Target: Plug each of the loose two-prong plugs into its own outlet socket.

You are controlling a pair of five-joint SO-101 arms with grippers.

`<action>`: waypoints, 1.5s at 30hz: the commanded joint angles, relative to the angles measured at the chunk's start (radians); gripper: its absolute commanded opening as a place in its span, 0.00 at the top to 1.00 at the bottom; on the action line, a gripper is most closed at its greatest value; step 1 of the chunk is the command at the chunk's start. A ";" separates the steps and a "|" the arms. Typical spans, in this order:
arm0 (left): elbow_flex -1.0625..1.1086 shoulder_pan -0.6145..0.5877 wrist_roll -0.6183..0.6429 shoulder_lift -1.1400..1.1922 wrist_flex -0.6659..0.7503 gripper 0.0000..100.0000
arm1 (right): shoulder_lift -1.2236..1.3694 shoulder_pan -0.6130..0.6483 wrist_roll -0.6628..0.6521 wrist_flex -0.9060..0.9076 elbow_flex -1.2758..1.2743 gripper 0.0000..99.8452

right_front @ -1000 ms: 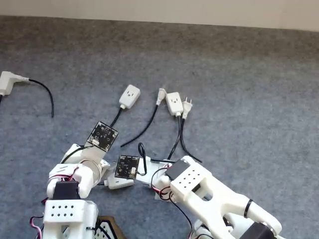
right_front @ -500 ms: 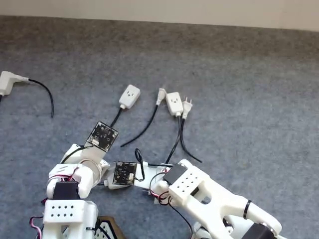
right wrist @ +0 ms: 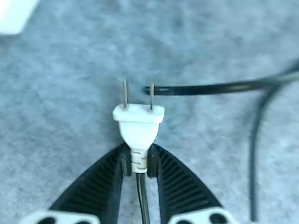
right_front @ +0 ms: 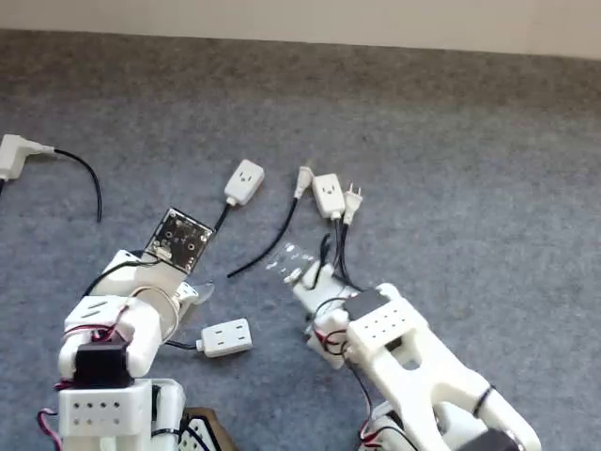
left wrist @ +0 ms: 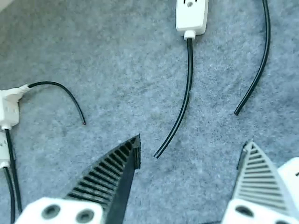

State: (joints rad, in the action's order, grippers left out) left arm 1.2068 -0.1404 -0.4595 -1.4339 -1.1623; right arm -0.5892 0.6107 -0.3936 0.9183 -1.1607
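Note:
My right gripper (right wrist: 138, 157) is shut on the neck of a white two-prong plug (right wrist: 138, 122), prongs pointing away over the carpet. From above, this gripper (right_front: 328, 333) sits mid-floor with the plug (right_front: 287, 254) just short of two loose plugs (right_front: 302, 178) (right_front: 352, 199) and a white socket (right_front: 329, 195). Another socket (right_front: 244, 181) lies to their left and shows again as the socket (left wrist: 191, 14) with its black cord. A third socket (right_front: 225, 336) lies near the arm bases. My left gripper (left wrist: 191, 142) hangs open above bare carpet, holding nothing.
A fourth white socket (right_front: 9, 155) with a short curved black cord lies at the far left edge. Black cords (right_front: 272, 242) cross the carpet between the arms. A loose cord end (left wrist: 156, 155) lies just ahead of the left fingertips.
The right gripper turned and closed on the plug; the near socket now lies uncovered. The left wrist rose.

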 commanded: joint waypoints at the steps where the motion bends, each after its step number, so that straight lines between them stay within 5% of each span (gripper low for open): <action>1: -0.197 0.013 0.012 0.127 -0.166 0.67 | -0.170 -0.084 0.046 0.015 0.002 0.99; 7: -0.541 0.025 -0.014 0.544 -0.350 0.67 | -0.366 -0.157 0.008 0.130 -0.045 0.99; 13: -0.700 0.171 -0.259 0.906 -0.539 0.67 | -0.501 -0.269 -0.051 0.134 -0.142 0.99; 23: -0.432 0.337 -0.299 1.070 -0.250 0.67 | -0.545 -0.308 -0.052 0.127 -0.185 0.99; 31: -0.199 0.344 -0.298 1.078 0.075 0.67 | -0.530 -0.306 -0.052 0.127 -0.183 0.99; 45: -0.285 0.466 -0.221 1.081 0.103 0.92 | -0.530 -0.306 -0.052 0.125 -0.183 0.99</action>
State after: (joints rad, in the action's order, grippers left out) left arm 1.0196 0.2693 -0.7342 -0.3506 -1.0564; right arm -1.1262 0.3115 -0.4381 1.0457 -1.3541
